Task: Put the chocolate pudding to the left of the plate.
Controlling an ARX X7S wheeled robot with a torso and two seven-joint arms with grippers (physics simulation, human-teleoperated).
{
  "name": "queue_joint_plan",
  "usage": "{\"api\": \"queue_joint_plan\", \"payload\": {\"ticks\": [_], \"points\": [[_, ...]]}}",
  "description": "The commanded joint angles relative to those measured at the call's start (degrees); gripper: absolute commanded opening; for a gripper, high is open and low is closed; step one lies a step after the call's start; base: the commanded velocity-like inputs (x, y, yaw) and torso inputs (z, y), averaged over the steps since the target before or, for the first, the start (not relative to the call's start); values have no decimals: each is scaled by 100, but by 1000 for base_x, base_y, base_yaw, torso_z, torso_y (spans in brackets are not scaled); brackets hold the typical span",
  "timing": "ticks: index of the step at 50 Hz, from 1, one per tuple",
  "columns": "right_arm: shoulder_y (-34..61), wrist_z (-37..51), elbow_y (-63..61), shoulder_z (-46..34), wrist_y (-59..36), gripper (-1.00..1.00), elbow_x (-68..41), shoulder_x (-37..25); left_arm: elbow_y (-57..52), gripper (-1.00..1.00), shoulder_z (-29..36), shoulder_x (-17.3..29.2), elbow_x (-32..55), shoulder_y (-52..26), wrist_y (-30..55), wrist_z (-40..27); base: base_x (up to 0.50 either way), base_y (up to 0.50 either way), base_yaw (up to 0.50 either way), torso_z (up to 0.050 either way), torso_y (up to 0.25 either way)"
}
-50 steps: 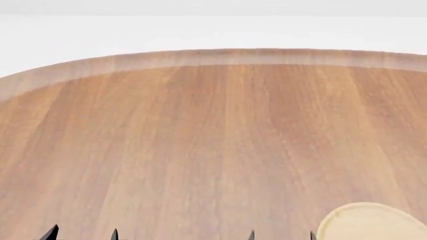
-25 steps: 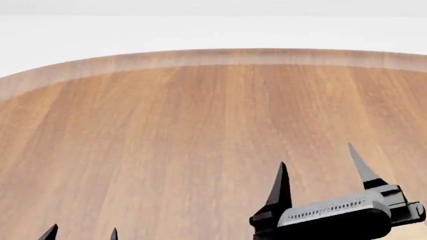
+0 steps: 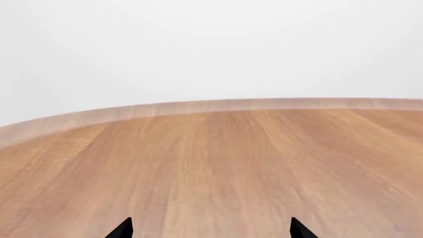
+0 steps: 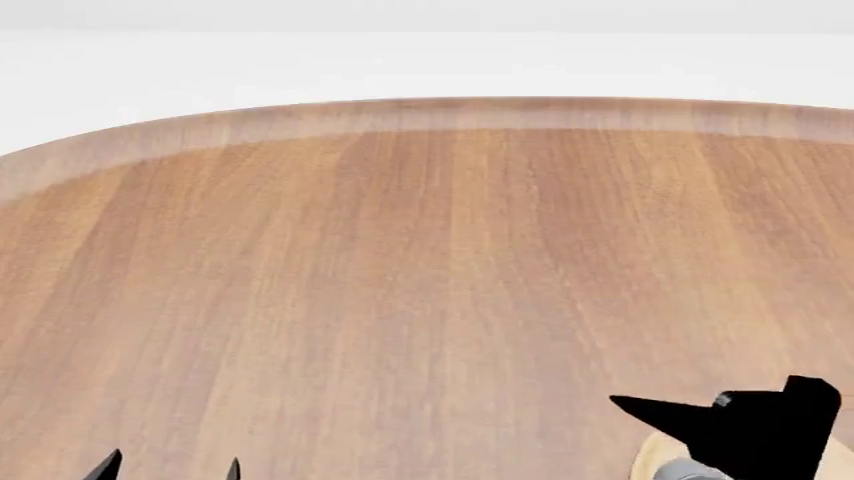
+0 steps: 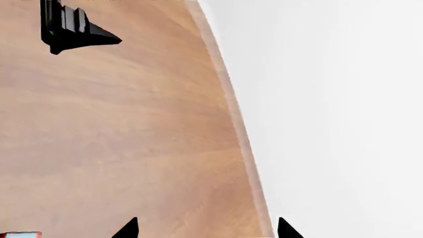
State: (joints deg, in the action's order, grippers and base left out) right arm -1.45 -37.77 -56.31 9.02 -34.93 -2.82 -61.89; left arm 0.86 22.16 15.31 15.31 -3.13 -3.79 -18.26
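The plate (image 4: pixel 646 458) shows only as a pale tan sliver at the bottom right of the head view, mostly hidden behind my right gripper (image 4: pixel 694 420). That gripper is turned on its side there, one finger pointing left. In the right wrist view its fingertips (image 5: pixel 126 229) stand wide apart over bare table with nothing between them. A small red and pale-blue corner (image 5: pixel 19 234) at that view's edge fits the chocolate pudding carton; the rest is out of view. My left gripper (image 4: pixel 166 467) is open and empty at the bottom left; its tips (image 3: pixel 121 229) show over bare wood.
The round wooden table (image 4: pixel 427 250) has a raised rim (image 4: pixel 427 112) curving across the far side, with white floor beyond. In the right wrist view the table edge (image 5: pixel 231 114) runs close by, and a black finger of the left gripper (image 5: pixel 73 27) shows.
The right gripper, upright with fingers pointing away half a second ago, has rolled onto its side and dropped lower, in front of the plate. The left gripper has not moved.
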Motion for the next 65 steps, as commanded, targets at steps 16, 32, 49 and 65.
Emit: {"api": "queue_joint_plan", "payload": {"ticks": [16,32,49,65], "points": [[-1523,-1583,261,-910,1323,100,1395,183,131,100,81,-1,-4,-75,7,-30,0,0,0,0,0],[-1062,-1333,1165,-1501,1686,100,1353,704,135,100,108,21,15,-73,-8,-53,0,0,0,0,0],[-1525,-913,1846,-1108,2477,100,1021,839,141,100,165,31,-8,-94,9,-92,0,0,0,0,0],[-1793,-709,2402,-692,2734,100,822,820,163,100,204,37,-15,-104,-1,-127,0,0,0,0,0]]}}
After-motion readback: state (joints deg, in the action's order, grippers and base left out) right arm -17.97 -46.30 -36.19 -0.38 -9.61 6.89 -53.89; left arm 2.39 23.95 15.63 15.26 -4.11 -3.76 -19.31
